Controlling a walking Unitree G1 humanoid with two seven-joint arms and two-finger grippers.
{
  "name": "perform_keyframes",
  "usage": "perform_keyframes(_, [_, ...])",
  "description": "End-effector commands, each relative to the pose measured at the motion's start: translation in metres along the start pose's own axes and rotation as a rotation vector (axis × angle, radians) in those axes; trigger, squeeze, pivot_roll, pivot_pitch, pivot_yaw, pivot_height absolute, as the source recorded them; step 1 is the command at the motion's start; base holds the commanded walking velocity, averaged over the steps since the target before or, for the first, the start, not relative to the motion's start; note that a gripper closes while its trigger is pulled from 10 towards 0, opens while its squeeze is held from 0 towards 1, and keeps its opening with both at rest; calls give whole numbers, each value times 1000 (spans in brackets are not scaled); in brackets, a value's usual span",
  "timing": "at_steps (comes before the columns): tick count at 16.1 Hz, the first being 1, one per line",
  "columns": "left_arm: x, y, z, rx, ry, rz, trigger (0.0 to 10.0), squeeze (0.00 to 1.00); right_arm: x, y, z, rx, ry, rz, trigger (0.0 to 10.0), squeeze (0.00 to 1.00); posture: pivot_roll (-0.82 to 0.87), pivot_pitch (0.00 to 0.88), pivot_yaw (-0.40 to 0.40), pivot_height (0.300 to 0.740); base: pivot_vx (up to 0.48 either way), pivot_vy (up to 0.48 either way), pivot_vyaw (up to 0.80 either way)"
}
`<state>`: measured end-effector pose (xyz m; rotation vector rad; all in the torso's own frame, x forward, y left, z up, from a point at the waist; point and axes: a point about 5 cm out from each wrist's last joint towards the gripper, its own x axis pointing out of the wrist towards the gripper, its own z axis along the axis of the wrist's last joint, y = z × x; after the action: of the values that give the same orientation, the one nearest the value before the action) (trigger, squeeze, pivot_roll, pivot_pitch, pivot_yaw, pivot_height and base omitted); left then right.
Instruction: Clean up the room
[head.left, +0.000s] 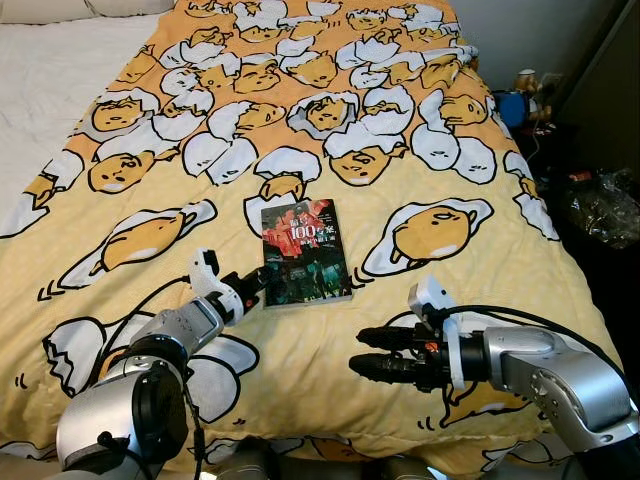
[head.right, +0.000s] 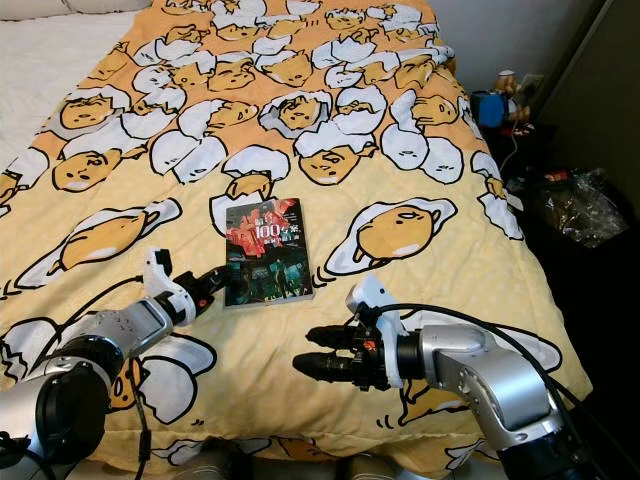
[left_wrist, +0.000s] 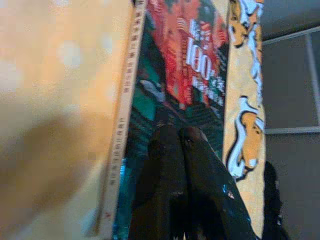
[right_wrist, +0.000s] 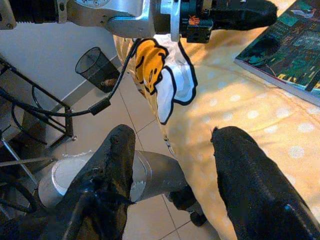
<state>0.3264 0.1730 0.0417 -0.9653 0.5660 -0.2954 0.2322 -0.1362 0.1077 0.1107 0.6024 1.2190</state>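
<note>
Nearest the robot, the right gripper (head.left: 385, 354) hovers low over the duvet (head.left: 150, 180) near the bed's foot edge, its two black fingers (right_wrist: 250, 180) spread wide apart and holding nothing; it sits well to the right of the book (head.left: 305, 252) and points back toward it. A little farther in, the left gripper (head.left: 250, 287) rests at the book's near left corner, its fingers (left_wrist: 170, 190) pressed together with their tips lying on the dark cover near the spine edge, so it is closed but not clamped around the book. The paperback lies flat on the yellow egg-print duvet, cover up, roughly mid-bed. Beyond the book the duvet bunches toward the head of the bed, and off the far right corner a cluttered bedside stand (head.left: 530, 100) holds small items too small to tell.

The step in hand looks like picking the book up. Judging from the flat cover and soft bedding, the next move calls for opening the left fingers and working one under the book's edge, or bringing the open right gripper across to help.
</note>
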Motion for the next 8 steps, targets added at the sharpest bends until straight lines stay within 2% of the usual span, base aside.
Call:
perform_keyframes(1, [-2, 1, -1, -10, 4, -21, 0, 0, 0, -2, 0, -12, 5, -16, 10000, 0, -197, 124, 35, 740, 0, 0, 0])
perform_keyframes(5, [-5, 5, -3, 33, 32, -24, 0, 0, -1, -6, 2, -17, -5, -37, 10000, 0, -194, 118, 44, 740, 0, 0, 0])
perform_keyframes(8, [-18, 5, 14, 53, 9, -145, 0, 0, -2, -7, 2, -20, -17, -46, 10000, 0, -192, 112, 55, 740, 0, 0, 0])
